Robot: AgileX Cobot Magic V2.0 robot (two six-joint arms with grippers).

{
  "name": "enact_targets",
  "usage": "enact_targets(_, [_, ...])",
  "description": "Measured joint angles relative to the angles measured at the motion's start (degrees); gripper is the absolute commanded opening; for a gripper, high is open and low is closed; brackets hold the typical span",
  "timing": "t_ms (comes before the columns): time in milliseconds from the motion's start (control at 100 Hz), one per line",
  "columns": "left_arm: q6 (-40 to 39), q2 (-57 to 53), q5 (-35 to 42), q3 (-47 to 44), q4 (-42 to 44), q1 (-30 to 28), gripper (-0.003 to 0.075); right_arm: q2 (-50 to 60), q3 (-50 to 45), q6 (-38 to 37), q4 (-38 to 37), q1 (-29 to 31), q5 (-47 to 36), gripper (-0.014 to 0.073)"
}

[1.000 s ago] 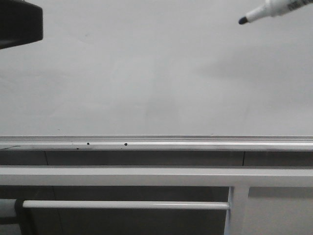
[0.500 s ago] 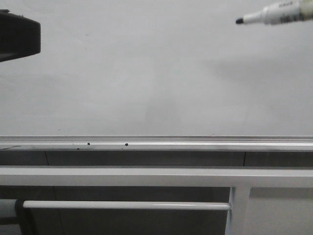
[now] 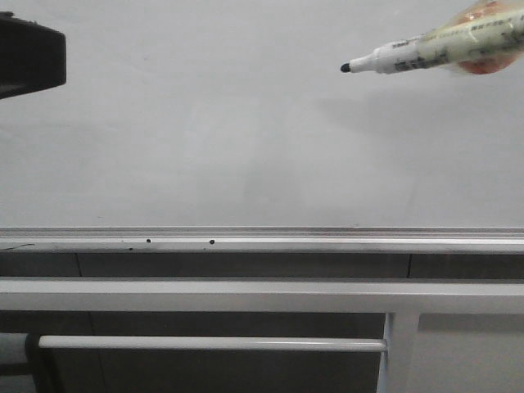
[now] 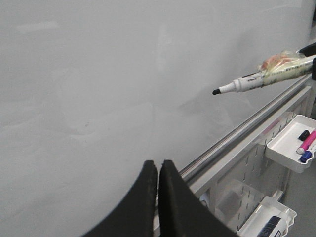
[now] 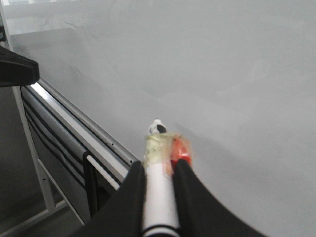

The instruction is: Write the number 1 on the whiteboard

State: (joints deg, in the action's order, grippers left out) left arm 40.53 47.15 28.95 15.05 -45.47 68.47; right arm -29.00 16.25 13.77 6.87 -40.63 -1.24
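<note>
While the whiteboard (image 3: 246, 123) fills most of every view, each camera adds its own details.

Front view, board: plain white and glossy, with no black stroke of the number 1 visible on it; a silver bottom rail (image 3: 262, 240) runs along its lower edge, with two small dark holes in it.
Front view, marker: a white marker pen (image 3: 417, 53) enters from the upper right, lying nearly level, its uncapped black tip pointing left over the upper right part of the board; yellowish tape and something orange wrap its barrel at the frame edge. Whether the tip touches the board cannot be told here.
Front view, left gripper: a dark shape (image 3: 31, 56) at the upper left edge, well apart from the marker.
Front view, below the board: grey metal frame bars (image 3: 246, 295) and a thin horizontal rod (image 3: 213, 343).

Left wrist view, left gripper (image 4: 158, 170): its two black fingers are pressed together, nothing between them, hanging in front of the board's surface.
Left wrist view, marker: the pen shows with its black tip near the board.
Left wrist view, extras: a white tray (image 4: 289, 143) hung below the rail holds a pink marker (image 4: 307, 142) and small caps; a second tray (image 4: 269, 222) sits lower.

Right wrist view, right gripper (image 5: 159, 175): its black fingers pinch the taped marker barrel, tip aimed at the board.
Right wrist view, tip: just off or at the surface; contact cannot be told.
</note>
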Motion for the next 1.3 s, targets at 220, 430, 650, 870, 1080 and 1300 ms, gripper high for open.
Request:
enact_targets(220, [0.00, 0.00, 0.36, 0.00, 0.00, 0.00, -0.0020, -0.54, 0.00, 0.00, 0.00, 0.45, -0.65, -0.0060])
enact_targets(430, [0.00, 0.00, 0.67, 0.00, 0.00, 0.00, -0.0020, -0.57, 0.00, 0.00, 1.92, 4.85, -0.65, -0.0060])
enact_targets(650, [0.00, 0.00, 0.67, 0.00, 0.00, 0.00, -0.0020, -0.37, 0.00, 0.00, 1.92, 5.09, -1.24, -0.0060])
enact_targets(870, [0.00, 0.00, 0.79, 0.00, 0.00, 0.00, -0.0020, -1.69, 0.00, 0.00, 1.92, 8.66, 0.50, -0.0060])
enact_targets(1080, [0.00, 0.00, 1.26, 0.00, 0.00, 0.00, -0.0020, -6.52, -0.08, 0.00, 3.52, 10.28, 1.56, -0.0060])
enact_targets(1300, [0.00, 0.00, 1.56, 0.00, 0.00, 0.00, -0.0020, -14.31, -0.08, 0.00, 5.08, 10.28, 2.03, -0.0061])
